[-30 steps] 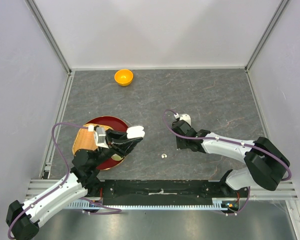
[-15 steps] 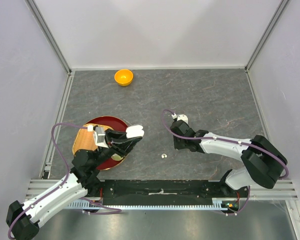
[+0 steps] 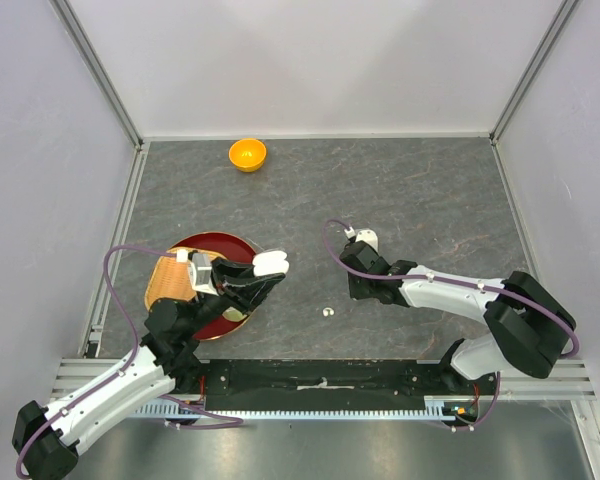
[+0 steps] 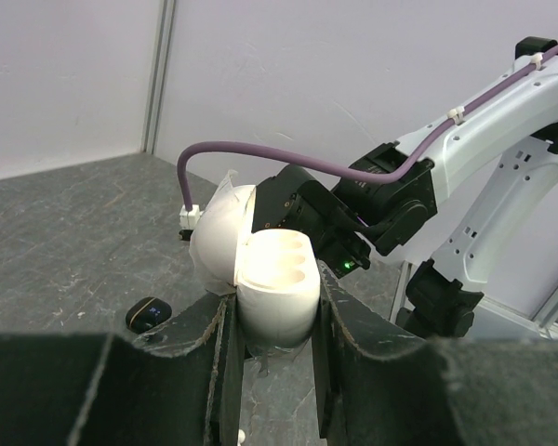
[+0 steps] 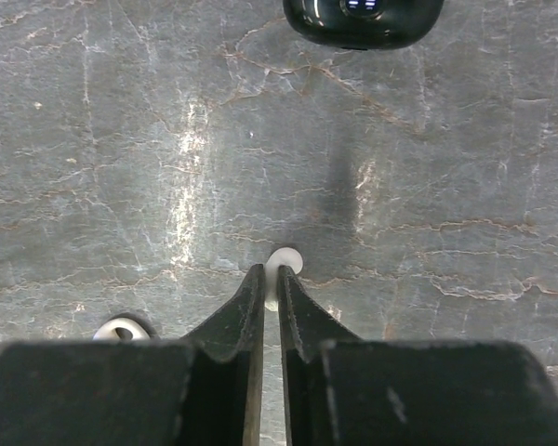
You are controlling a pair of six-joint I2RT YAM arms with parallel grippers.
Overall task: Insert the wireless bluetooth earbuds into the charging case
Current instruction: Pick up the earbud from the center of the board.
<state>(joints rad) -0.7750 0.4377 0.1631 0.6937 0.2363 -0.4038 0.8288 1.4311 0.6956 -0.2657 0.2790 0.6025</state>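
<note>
My left gripper (image 4: 274, 311) is shut on the white charging case (image 4: 277, 279) and holds it above the table. The case's lid is swung open to the left and its two wells show empty. From above, the case (image 3: 271, 263) sits at the tip of the left gripper (image 3: 260, 275). My right gripper (image 5: 271, 276) points at a slant down at the table, shut on a small white earbud (image 5: 284, 261) whose round head sticks out past the tips. A silvery earbud (image 5: 121, 328) lies on the table to its left. The right gripper (image 3: 365, 275) stands at mid-table.
A black closed case (image 5: 363, 19) lies on the table beyond the right gripper, also seen as the black case (image 4: 149, 313). A small silvery bud (image 3: 327, 312) lies between the arms. A red plate (image 3: 195, 248) sits under the left arm, an orange bowl (image 3: 247, 154) at the back.
The right arm has shifted slightly to the left. The left gripper and the white case have stayed where they were.
</note>
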